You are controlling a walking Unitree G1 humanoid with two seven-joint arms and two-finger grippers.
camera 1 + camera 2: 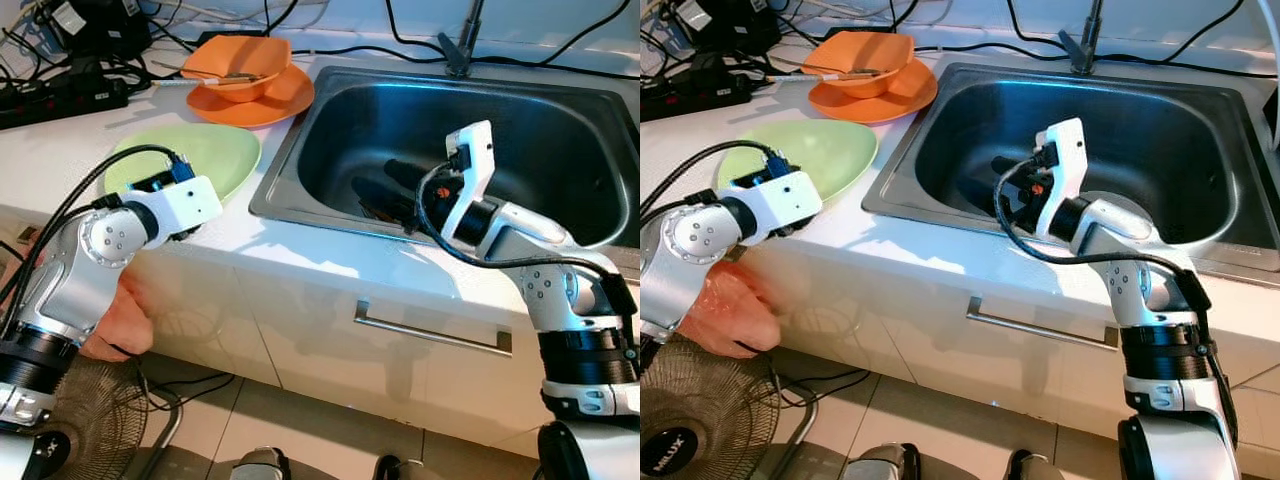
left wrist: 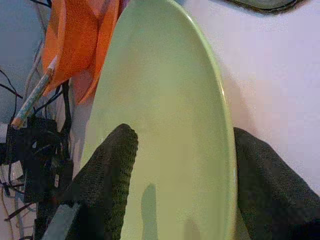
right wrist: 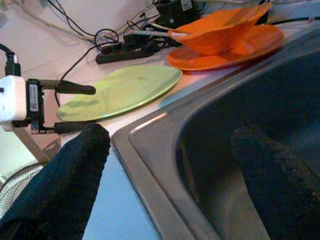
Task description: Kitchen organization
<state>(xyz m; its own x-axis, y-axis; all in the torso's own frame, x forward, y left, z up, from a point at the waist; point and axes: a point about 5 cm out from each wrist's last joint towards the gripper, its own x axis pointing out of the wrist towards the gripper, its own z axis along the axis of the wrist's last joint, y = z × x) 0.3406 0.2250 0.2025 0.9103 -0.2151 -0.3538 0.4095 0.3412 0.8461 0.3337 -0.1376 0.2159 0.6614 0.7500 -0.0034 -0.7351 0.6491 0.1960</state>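
Green plate [image 1: 200, 155] sits on the white counter [image 1: 300, 245] just left of the sink [image 1: 330, 110]. Left gripper [image 3: 75, 107] has its fingers spread, one over the plate and one beside the near rim, probably lining up a pinch. Right gripper [image 1: 400, 195] hangs above the sink, fingers apart, holding nothing. Further back, orange bowl [image 1: 240, 62] sits on an orange plate [image 1: 265, 100].

Left claw [image 2: 180, 185] spread wide over a pale green plate [image 2: 165, 115].

One black finger [image 2: 107, 180] lies over the plate's surface, the other beside its rim on the white bench [image 2: 270, 85]. An orange bowl [image 2: 80, 40] sits beyond, near black cables [image 2: 35, 155].
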